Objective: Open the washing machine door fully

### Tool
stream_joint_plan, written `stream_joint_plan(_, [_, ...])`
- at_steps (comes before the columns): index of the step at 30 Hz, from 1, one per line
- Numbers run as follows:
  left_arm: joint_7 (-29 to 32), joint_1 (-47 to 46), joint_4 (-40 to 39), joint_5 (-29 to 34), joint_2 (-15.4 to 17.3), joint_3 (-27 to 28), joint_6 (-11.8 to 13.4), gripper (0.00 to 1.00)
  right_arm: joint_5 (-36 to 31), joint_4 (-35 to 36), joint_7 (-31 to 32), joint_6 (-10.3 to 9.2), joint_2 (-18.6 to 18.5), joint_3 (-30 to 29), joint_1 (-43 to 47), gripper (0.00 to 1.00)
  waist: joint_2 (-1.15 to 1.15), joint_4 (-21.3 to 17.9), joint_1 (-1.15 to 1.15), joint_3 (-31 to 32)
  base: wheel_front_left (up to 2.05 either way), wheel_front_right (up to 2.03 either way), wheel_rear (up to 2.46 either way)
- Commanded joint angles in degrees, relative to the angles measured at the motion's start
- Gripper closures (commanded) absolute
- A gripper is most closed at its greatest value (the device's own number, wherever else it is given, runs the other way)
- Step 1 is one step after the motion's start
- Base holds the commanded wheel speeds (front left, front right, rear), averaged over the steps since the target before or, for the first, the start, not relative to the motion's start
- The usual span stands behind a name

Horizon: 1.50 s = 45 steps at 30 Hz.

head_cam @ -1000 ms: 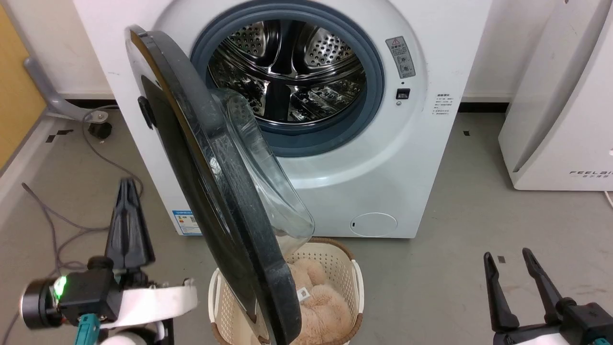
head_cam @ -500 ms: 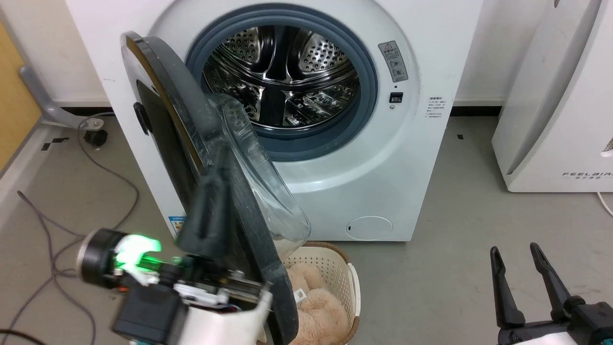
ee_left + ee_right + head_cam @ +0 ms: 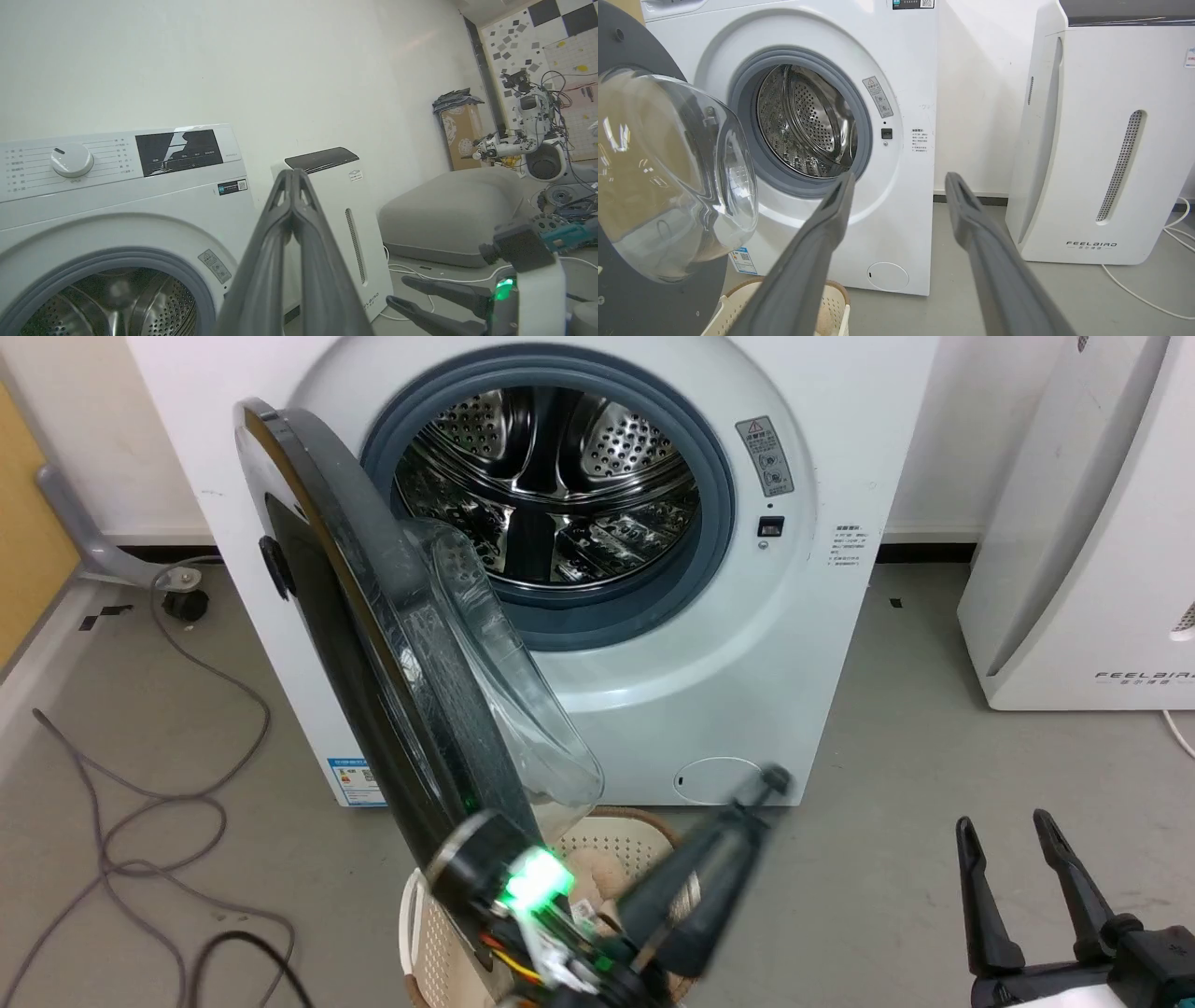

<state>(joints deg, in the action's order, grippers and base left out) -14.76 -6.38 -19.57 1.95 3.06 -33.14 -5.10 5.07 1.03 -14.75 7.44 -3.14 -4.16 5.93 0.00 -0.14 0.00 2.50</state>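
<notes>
The washing machine (image 3: 747, 644), a big white box, takes up the upper middle of the head view, its steel drum bare. The washing machine door (image 3: 411, 691) hangs from the left side of the opening, roughly half swung. Its rim is edge-on to us and runs from upper left down to lower centre, with the glass bowl bulging to the right. Beneath it a cream basket (image 3: 425, 943) stands on the floor. The left pincer (image 3: 761, 789) shows blurred at lower centre, on the bowl side of the door near its lower edge. Its fingers are pressed together on nothing and aimed up and right, away from the door. Whether the wrist touches the rim I cannot tell. The right pincer (image 3: 1001, 823) sits at lower right, fingers spread and empty, well apart from the door. So the door lies up and left of the left pincer, which is much the nearer arm. I'd judge the coming push must go leftward against that inner face.
</notes>
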Motion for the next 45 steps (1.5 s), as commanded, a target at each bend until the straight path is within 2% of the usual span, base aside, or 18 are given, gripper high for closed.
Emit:
stream_joint_plan(1, [-0.2,0.4,0.6,0.3,0.3,-1.1,-0.3,1.00,0.2,0.4,-0.2,0.05,0.3,0.0,1.0,0.00,0.00,0.0,0.00,0.0,0.00,0.00,0.00])
stream_joint_plan(6, [-0.2,1.8,3.1,0.8,0.6,-5.1,-0.4,1.00,0.1,0.4,-0.2,0.05,0.3,0.1,1.0,0.00,0.00,0.1,0.00,-0.2,0.00,0.00,0.00])
stream_joint_plan(12, [-0.2,3.6,6.1,1.0,1.3,-6.6,1.1,1.00,0.0,0.4,-0.2,0.05,0.3,0.1,0.9,0.00,0.00,0.3,0.00,-0.5,0.00,0.00,0.00])
stream_joint_plan(21, [-0.2,6.0,9.1,0.0,3.5,-4.3,4.5,1.00,-0.1,0.2,-0.2,0.05,0.3,0.1,0.8,0.00,0.00,1.0,0.00,-0.9,0.00,0.00,0.00])
stream_joint_plan(27, [-0.2,6.8,14.0,-1.5,4.4,-1.9,6.3,1.00,-0.2,0.0,-0.2,0.05,0.3,0.2,0.6,0.00,0.00,1.6,0.00,-1.3,0.00,0.00,0.00])
stream_joint_plan(34, [-0.2,6.8,19.6,-3.4,4.7,0.9,7.9,1.00,-0.3,-0.2,-0.2,0.05,0.3,0.4,0.4,0.00,0.00,2.0,0.00,-1.6,0.00,0.00,0.00])
stream_joint_plan(45, [-0.2,8.7,20.0,-4.4,5.9,3.4,9.2,1.00,-0.1,-0.4,-0.2,0.05,0.3,0.3,0.7,0.00,0.00,4.1,0.00,-1.3,0.00,0.00,0.00])
